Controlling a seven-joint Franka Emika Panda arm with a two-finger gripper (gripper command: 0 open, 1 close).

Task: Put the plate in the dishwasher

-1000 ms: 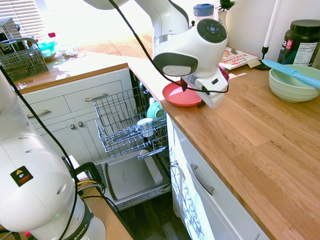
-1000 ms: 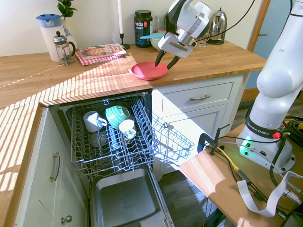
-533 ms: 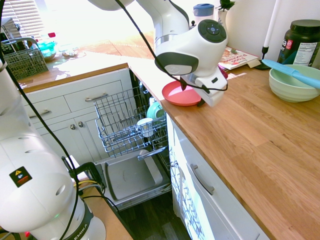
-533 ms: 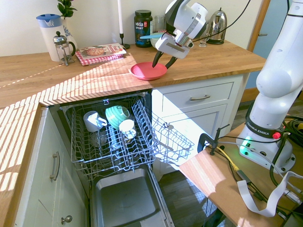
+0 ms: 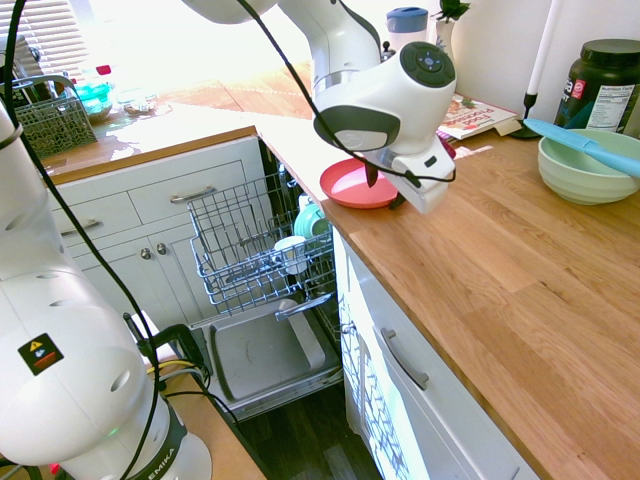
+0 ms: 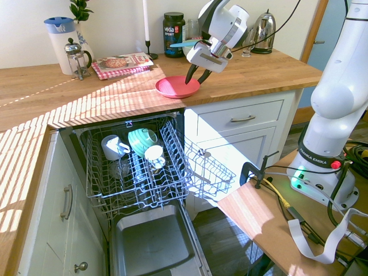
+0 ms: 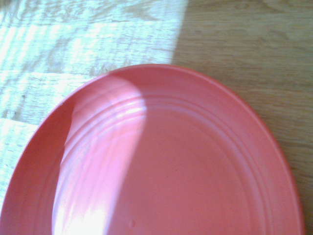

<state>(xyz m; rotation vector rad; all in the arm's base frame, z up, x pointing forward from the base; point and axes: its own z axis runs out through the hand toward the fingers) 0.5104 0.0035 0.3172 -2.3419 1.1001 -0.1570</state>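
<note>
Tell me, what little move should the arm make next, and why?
Probably close the gripper on the plate rim. The plate still lies flat on the worktop, the open fingers straddle its edge, and the dishwasher rack stands pulled out below.

Plate [image 6: 177, 87] flat on the counter [image 6: 86, 92] at its front edge, directly above the open dishwasher [image 6: 138, 172]. Gripper [image 6: 196, 75] just over the plate's rim on the side nearer the kettle [image 6: 264, 26]. Behind the plate, by the wall: bowl [image 5: 585, 165] and dark jar [image 6: 173, 26]. Further along the counter, away from the kettle: magazine [image 6: 122, 62], then French press [image 6: 76, 57] and jug [image 6: 60, 34]. In the pulled-out rack [image 6: 135, 164], cups [image 6: 141, 144]; door [image 6: 152, 244] dropped down below.
</note>
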